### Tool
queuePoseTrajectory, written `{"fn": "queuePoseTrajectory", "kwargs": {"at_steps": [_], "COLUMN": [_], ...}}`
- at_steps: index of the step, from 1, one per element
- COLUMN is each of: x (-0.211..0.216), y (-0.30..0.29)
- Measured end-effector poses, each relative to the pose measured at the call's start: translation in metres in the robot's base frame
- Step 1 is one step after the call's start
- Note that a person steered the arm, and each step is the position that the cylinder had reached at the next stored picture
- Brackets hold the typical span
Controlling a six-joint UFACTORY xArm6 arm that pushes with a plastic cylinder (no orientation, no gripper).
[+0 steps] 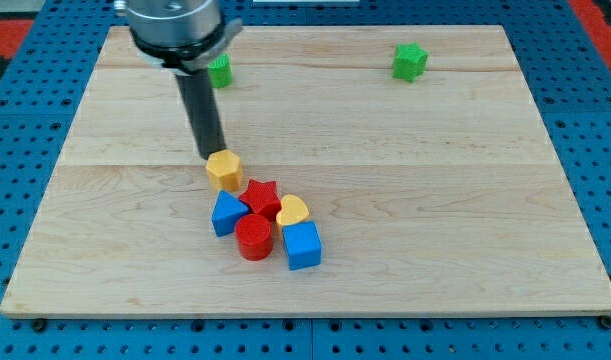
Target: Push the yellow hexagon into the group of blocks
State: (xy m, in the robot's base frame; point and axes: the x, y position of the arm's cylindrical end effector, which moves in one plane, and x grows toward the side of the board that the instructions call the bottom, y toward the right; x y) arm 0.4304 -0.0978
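Note:
The yellow hexagon (225,170) lies near the middle of the wooden board (435,200), at the upper left of a cluster of blocks. My tip (210,156) touches or nearly touches the hexagon's upper left edge. The cluster holds a red star (262,198), a blue block (228,213), a yellow heart (293,211), a red cylinder (254,238) and a blue cube (302,245). The hexagon is right against the red star and close above the blue block.
A green block (220,70) sits at the view's top left, partly behind the arm. A green star (409,62) sits at the view's top right. The board lies on a blue perforated table (605,120).

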Motion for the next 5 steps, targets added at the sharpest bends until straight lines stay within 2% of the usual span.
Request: {"fn": "queuePoseTrajectory", "kwargs": {"at_steps": [2,5], "x": [0.021,-0.162], "y": [0.020,0.039]}}
